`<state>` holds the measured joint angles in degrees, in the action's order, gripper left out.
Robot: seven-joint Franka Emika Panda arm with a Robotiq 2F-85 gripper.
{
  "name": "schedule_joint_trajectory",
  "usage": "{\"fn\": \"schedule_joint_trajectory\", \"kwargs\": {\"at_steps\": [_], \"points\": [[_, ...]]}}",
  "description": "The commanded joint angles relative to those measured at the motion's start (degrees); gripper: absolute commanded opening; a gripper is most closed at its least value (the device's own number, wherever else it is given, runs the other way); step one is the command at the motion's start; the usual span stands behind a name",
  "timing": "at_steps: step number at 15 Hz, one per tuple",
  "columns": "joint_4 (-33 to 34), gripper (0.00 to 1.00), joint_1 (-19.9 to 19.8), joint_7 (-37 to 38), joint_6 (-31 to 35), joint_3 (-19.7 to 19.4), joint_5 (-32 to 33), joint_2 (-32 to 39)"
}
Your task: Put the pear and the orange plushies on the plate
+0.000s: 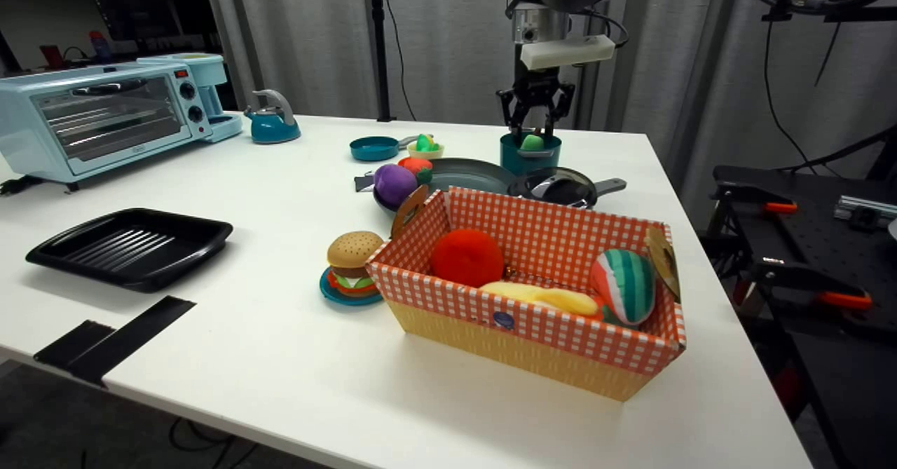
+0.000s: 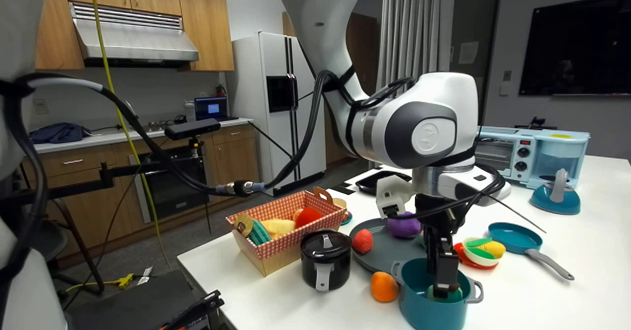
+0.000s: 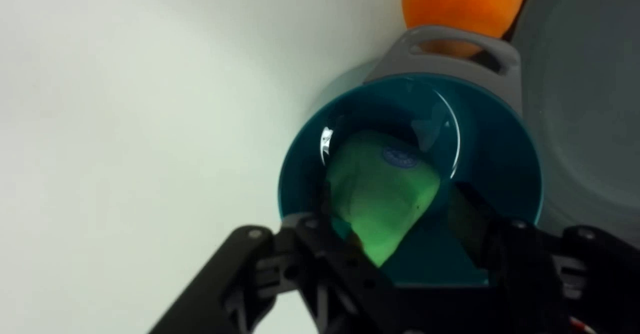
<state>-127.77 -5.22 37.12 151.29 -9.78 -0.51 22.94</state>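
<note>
Black two-fingered gripper (image 1: 533, 131) points down into a round teal pot with grey side handles (image 2: 429, 316). Fingers are spread — in the wrist view they stand either side of a green pear-shaped plush (image 3: 385, 184), with teal pot interior visible between it and the finger on the right of that view. Contact at the other finger: cannot tell. Pear lies inside the pot, its narrow end toward the gripper, a blue oval label near the broad end. Round orange plush (image 2: 384, 286) sits on the white table (image 1: 280, 371), just beside a pot handle; cannot tell whether they touch. Large round dark-grey plate (image 1: 476, 173) lies next to the pot; pear and orange are both outside its rim. In an exterior view a round purple plush (image 2: 404, 225) and a smaller red plush (image 2: 362, 241) appear over the plate — cannot tell whether either rests directly on it. Near the plate: black lidded pot with grey handle (image 2: 325, 261), and a red-and-white checked rectangular basket (image 1: 515, 355) holding a round red plush (image 1: 467, 259), a yellow plush (image 1: 539, 296) and a watermelon-striped plush (image 1: 626, 287).
</note>
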Motion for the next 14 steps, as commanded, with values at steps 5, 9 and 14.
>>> {"fn": "schedule_joint_trajectory", "kwargs": {"at_steps": [5, 9, 14], "points": [[2.47, 0.71, 0.64, -1.54, 1.44, -1.64, -2.15, 3.1], [3.03, 0.49, 0.65, -1.99, 1.47, -2.56, -1.71, 3.47], [3.53, 0.16, 0.89, -2.57, 1.33, -3.49, -1.05, 3.68]]}}
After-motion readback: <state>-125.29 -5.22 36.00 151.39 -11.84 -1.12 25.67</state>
